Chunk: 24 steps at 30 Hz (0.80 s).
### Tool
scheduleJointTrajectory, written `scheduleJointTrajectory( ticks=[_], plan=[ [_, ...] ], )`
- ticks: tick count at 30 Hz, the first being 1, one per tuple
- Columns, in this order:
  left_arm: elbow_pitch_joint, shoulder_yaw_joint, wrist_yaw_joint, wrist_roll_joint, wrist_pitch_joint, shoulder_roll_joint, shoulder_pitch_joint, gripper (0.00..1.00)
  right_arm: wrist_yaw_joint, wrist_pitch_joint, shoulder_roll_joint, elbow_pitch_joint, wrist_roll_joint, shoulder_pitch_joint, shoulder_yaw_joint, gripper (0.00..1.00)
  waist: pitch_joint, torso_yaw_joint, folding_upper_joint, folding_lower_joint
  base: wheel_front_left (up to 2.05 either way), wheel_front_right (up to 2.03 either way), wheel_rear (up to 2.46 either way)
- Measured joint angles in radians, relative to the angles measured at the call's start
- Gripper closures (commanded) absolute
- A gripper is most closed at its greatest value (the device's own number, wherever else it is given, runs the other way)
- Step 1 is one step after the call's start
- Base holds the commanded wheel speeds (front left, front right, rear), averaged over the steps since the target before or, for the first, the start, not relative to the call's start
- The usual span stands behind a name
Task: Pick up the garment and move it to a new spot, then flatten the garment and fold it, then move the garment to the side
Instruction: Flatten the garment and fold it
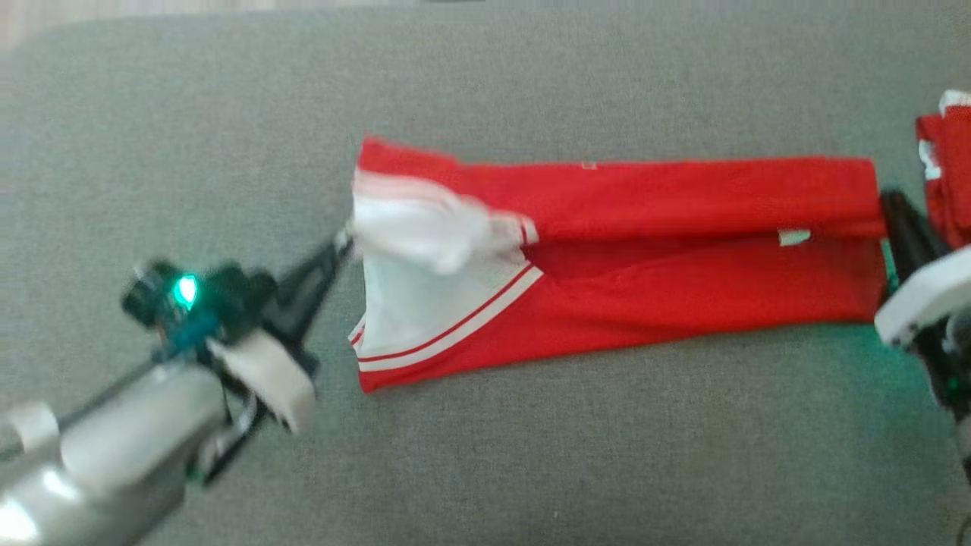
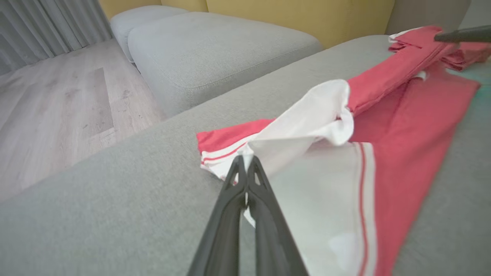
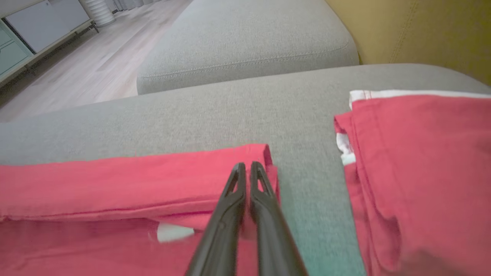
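Fold step in hand, by my reading: garment lies long and flat across the sofa, red body with a white striped band at the robot's left end, and its far long edge is already doubled over toward the near one. Left gripper is clenched on the white band; in the left wrist view its tips meet on a pinch of white cloth, which lifts off the sofa and bunches behind them. Right gripper is closed at the opposite end; in the right wrist view the tips sit on the corner of the upper red fold. The fold rises toward that gripper in the left wrist view, so I judge it a grip on the cloth, though cloth between the tips is not plainly seen. Garment thus spans between the two grippers, one at each end of the same folded edge. A red pile lies just beside the right end, apart from it. Next move likely calls for both arms to carry the edge together, level and taut, toward the near side, then lay it square. Risk: the bunched white corner lands creased.
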<state>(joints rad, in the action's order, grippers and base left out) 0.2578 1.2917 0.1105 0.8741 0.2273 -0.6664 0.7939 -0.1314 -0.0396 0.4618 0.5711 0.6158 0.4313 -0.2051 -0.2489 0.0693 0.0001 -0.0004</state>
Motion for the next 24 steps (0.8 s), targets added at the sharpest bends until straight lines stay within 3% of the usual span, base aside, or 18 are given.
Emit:
scheduleJointTrajectory(
  ticks=[4,5,6,7,11,16,20,24],
  plan=[
    [-0.108,0.002,0.068,0.025,0.0,-0.02,-0.096,1.0,0.0,0.0,-0.011,-0.002,-0.008,-0.06,0.03,1.0,0.016,0.007,0.0,0.0,0.0,0.0,0.0],
    [-0.12,0.002,0.079,0.032,0.001,-0.019,-0.114,1.0,0.0,0.0,-0.019,0.002,-0.012,-0.067,0.041,0.51,0.016,0.008,0.0,0.0002,0.0,0.0,0.0],
    [-0.13,0.001,0.094,0.04,0.003,-0.018,-0.132,0.68,0.0,0.0,-0.027,0.005,-0.012,-0.073,0.053,0.0,0.016,0.009,0.0,0.0002,0.0,0.0,0.0],
    [-0.135,-0.001,0.112,0.041,0.005,-0.016,-0.149,0.0,0.0,0.003,-0.036,0.009,-0.015,-0.078,0.066,0.0,0.015,0.011,0.0,0.0002,0.0,0.0,0.0],
    [-0.142,-0.064,0.197,0.04,0.021,0.016,-0.213,0.0,0.0,0.041,-0.073,0.011,-0.019,-0.109,0.133,0.0,0.02,0.015,0.0,0.0003,0.0,0.0,0.0],
    [-0.198,-0.267,0.305,-0.052,0.022,0.127,-0.355,0.0,0.0,0.062,-0.119,0.018,-0.018,-0.157,0.214,0.0,0.038,0.028,0.0,0.0003,0.0,0.0,0.0],
    [-0.23,-0.407,0.348,-0.202,0.025,0.214,-0.524,0.0,0.0,0.058,-0.136,0.053,-0.037,-0.155,0.271,0.0,0.055,0.053,0.0,0.0003,0.0,0.0,0.0],
    [-0.254,-0.483,0.358,-0.326,0.025,0.272,-0.621,0.0,0.0,0.034,-0.14,0.108,-0.07,-0.152,0.305,0.0,0.07,0.08,0.0,0.0003,0.0,0.0,0.0]
  ],
)
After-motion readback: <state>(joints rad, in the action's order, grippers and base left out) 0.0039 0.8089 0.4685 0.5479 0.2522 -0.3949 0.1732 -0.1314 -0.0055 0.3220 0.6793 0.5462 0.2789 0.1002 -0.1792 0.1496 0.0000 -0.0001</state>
